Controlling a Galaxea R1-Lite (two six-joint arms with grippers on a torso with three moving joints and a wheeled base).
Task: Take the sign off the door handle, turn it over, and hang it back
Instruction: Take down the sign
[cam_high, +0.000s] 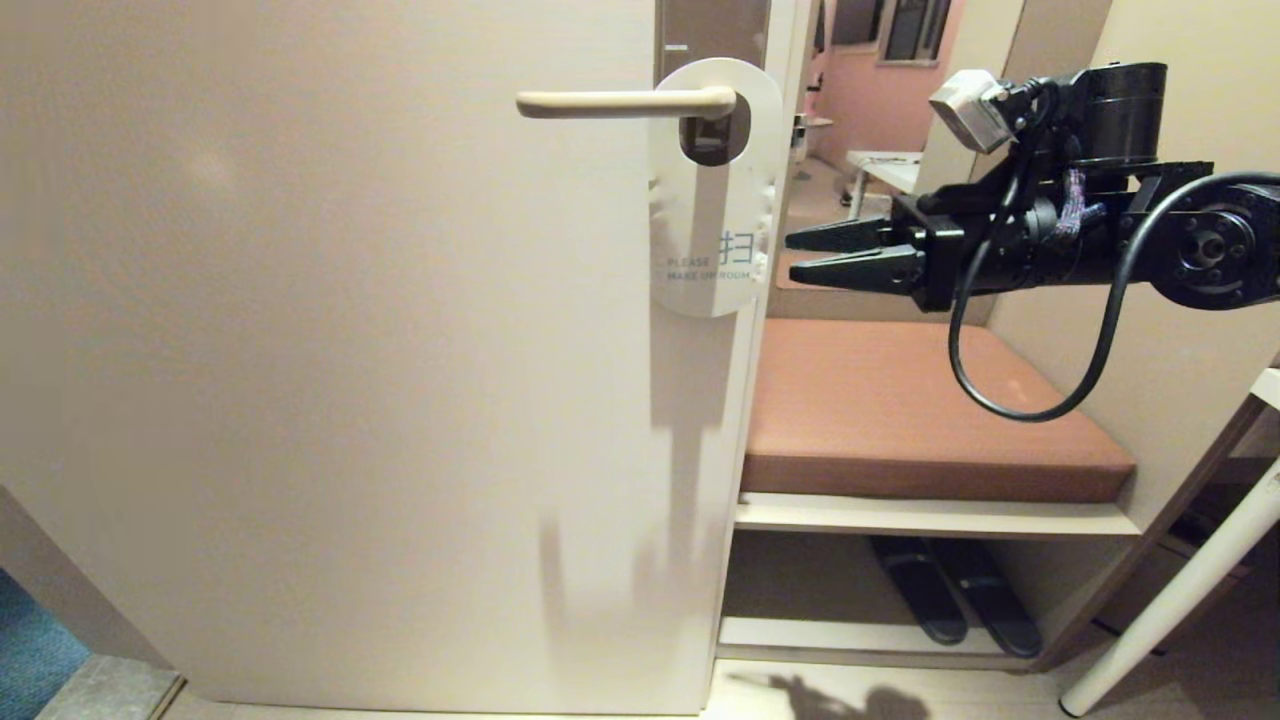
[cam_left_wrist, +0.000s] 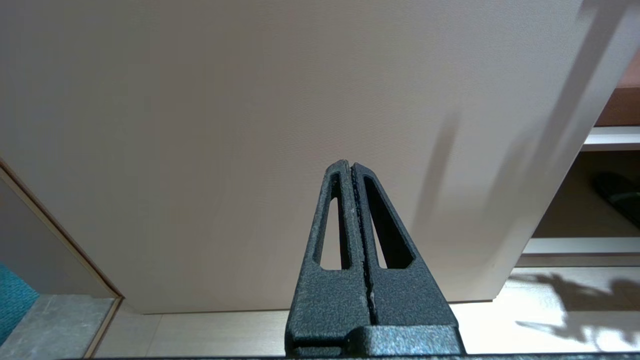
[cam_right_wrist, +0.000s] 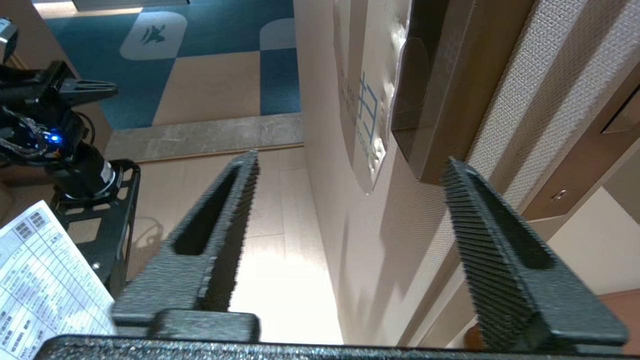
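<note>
The sign (cam_high: 712, 200) hangs by its oval hole on the door handle (cam_high: 620, 102), white side out, reading "PLEASE MAKE UP ROOM". The cream lever sticks out left from a brown backplate (cam_high: 712, 30) near the door's right edge. My right gripper (cam_high: 792, 256) is level, pointing at the sign's lower right edge from a short gap away, open and holding nothing. In the right wrist view the sign (cam_right_wrist: 362, 110) lies flat on the door ahead of the open right gripper (cam_right_wrist: 351, 162). My left gripper (cam_left_wrist: 348, 165) is shut and empty, parked low, facing the door's lower part.
The beige door (cam_high: 350, 350) fills the left and middle. Right of it stands a brown cushioned bench (cam_high: 900, 400), with dark slippers (cam_high: 950, 600) on a shelf beneath. A white table leg (cam_high: 1180, 590) slants at the far right. A printed sheet (cam_right_wrist: 40, 280) shows beside my base.
</note>
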